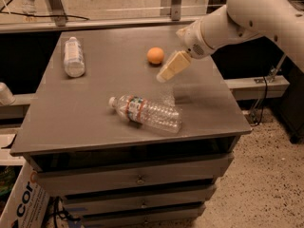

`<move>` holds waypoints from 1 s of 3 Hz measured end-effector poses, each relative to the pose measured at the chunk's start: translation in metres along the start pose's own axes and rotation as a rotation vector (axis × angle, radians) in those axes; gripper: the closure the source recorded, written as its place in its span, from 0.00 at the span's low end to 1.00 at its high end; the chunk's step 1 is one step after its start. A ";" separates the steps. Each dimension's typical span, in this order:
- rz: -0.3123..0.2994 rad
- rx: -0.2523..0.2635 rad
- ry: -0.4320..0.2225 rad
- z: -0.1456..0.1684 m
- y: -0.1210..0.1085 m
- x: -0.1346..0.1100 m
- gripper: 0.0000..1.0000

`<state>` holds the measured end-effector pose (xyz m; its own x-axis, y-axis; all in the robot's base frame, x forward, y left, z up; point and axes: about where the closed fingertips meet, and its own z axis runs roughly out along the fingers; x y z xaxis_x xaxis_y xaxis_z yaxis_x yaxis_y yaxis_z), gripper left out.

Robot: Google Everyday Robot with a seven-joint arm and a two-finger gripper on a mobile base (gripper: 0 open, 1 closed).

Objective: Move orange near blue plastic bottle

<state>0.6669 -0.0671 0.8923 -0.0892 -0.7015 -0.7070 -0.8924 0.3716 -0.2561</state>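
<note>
Gripper [167, 71] hangs just right of the orange [155, 55] at the far middle of the cabinet top [213, 103], grip state open; blue plastic bottle [73, 57] lies far left, long axis near-to-far, label unreadable; cardboard box [23, 208] reads "cor".

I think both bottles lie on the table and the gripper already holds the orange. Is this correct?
Not quite. The camera view shows the orange resting on the table, with the gripper just to its right, not holding it. The blue bottle and the clear bottle do lie on the table.
</note>
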 end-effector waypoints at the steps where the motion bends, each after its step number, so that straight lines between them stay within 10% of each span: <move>1: 0.050 -0.016 -0.022 0.028 -0.008 -0.003 0.00; 3: 0.127 -0.022 -0.069 0.075 -0.031 0.002 0.00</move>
<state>0.7279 -0.0347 0.8492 -0.1721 -0.6061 -0.7766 -0.8852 0.4411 -0.1480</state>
